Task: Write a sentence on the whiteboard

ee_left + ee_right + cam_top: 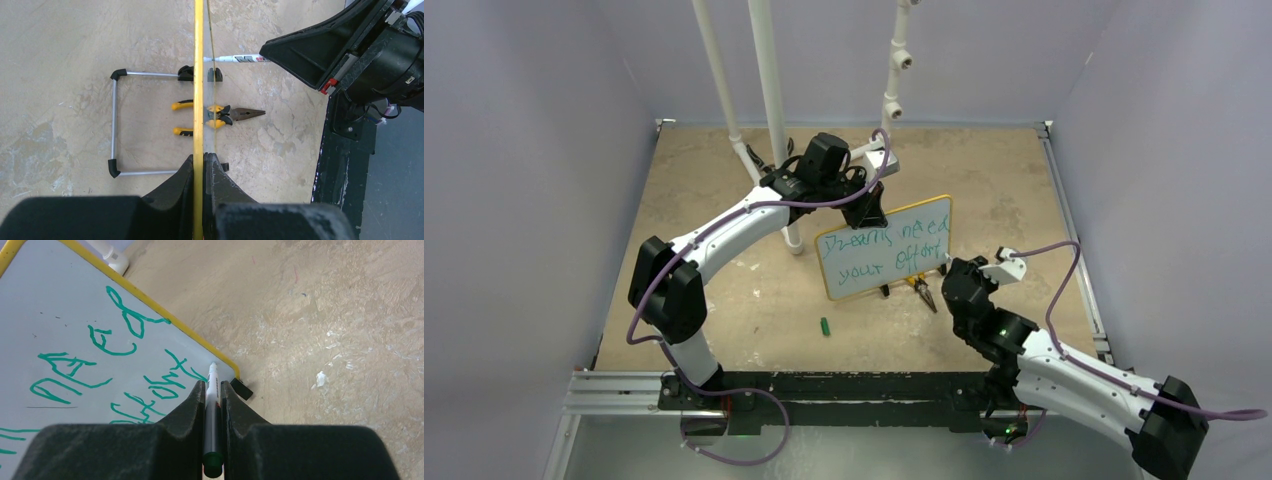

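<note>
Pinching: right pincer grips the marker, tip at a lower corner of the whiteboard, which stands mid-tabletop.
Handling: likely light, stiff, tippy; best held by its top rim, where the left pincer clamps.
Views: left wrist and overhead show pliers beneath; overhead reads the sentence.

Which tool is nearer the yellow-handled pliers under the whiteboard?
Right. The right tool, holding a marker, is low beside the yellow-handled pliers; the left tool clamps the yellow-rimmed whiteboard's top edge above.
</note>
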### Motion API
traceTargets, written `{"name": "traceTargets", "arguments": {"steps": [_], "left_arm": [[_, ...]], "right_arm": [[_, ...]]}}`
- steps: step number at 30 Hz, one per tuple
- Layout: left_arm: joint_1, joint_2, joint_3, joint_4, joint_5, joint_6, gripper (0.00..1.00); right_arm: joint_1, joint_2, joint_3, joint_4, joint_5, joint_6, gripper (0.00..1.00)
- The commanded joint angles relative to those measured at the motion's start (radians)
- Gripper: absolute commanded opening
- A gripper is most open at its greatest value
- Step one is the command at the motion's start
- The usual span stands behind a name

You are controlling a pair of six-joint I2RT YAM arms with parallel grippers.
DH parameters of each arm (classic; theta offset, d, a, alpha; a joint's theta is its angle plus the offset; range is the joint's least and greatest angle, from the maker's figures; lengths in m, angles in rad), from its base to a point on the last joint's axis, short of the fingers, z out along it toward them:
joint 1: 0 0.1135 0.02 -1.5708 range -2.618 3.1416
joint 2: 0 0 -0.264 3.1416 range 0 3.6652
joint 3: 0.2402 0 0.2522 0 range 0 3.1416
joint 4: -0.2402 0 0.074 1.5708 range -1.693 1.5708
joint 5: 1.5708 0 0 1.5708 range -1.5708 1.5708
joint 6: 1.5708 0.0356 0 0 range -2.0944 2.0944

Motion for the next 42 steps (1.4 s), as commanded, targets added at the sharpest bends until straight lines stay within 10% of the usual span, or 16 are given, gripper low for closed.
{"name": "traceTargets", "arguments": {"steps": [1,42], "left_arm": [[0.002,-0.011,-0.007,-0.013,0.012,0.034,0.00],[0.002,-0.016,-0.011,0.004,-0.003,0.012,0.00]], "right_arm": [[-0.004,-0.006,0.022,0.028,0.041,0.001,0.00],[-0.004,0.015,0.040,0.005,0.028,0.006,0.00]]}}
